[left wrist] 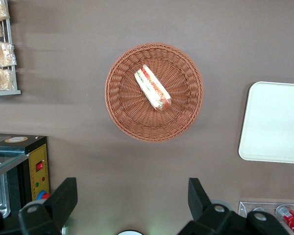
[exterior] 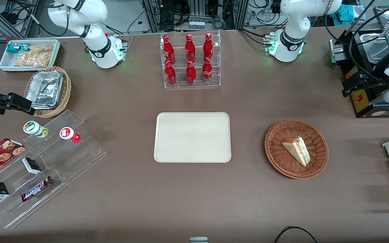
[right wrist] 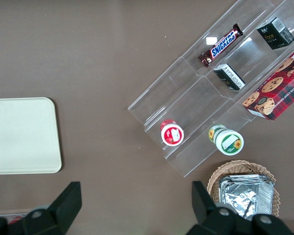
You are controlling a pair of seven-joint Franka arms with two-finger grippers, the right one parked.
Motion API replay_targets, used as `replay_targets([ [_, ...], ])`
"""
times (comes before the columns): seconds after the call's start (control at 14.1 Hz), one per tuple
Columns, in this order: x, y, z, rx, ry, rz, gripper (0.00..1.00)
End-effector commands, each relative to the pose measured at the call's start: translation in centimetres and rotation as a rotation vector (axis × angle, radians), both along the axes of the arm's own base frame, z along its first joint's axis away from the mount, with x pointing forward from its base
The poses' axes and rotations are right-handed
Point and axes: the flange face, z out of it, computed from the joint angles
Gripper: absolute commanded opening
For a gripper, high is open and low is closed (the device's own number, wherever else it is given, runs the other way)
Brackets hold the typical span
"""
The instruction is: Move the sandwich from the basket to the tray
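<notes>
The sandwich (exterior: 296,150) lies inside the basket (exterior: 277,153), resting on the woven floor slightly off centre, toward the rim at the working arm's end. It is a triangular wedge in clear wrap, with its red and green filling edge showing in the left wrist view (left wrist: 152,88). Nothing touches it.

The basket (left wrist: 122,112) sits directly on the brown bench (exterior: 194,195), toward the working arm's end. The tray (exterior: 192,137) lies flat at the middle of the bench, well apart from the basket, with bare bench surface between them. Its surface carries nothing. One rounded end of the tray (left wrist: 274,122) appears in the left wrist view.

The gripper (left wrist: 132,200) hangs high above the bench, clear of the basket and not in contact with anything. Its two fingers (left wrist: 63,198) stand spread wide, with nothing between them. In the front view the gripper itself cannot be made out with confidence.

Farther from the front camera than the tray stands a clear rack of red bottles (exterior: 190,60). Toward the parked arm's end are a stepped clear display stand (exterior: 51,162) holding a chocolate bar (exterior: 36,188) and small jars, a tan basket with foil containers (exterior: 47,90), and a white bin of snack packets (exterior: 29,54). A black appliance (exterior: 366,98) stands near the working arm's end.
</notes>
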Motion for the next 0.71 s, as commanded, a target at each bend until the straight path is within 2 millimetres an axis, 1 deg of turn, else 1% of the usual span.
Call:
replay_targets([
  [0.0,-0.2,0.0,0.5,-0.008,0.008,-0.009,1.00],
  [0.28,-0.2,0.1,0.3,-0.009,0.015,0.000,1.00],
  [0.35,-0.1,0.1,-0.1,-0.008,0.021,0.007,1.00],
  [0.42,0.2,-0.1,-0.9,-0.002,0.037,0.020,1.00],
  [0.5,0.5,-0.1,-2.2,0.004,0.064,0.058,1.00],
  [0.64,0.5,-0.2,-5.4,0.028,0.118,0.248,1.00],
])
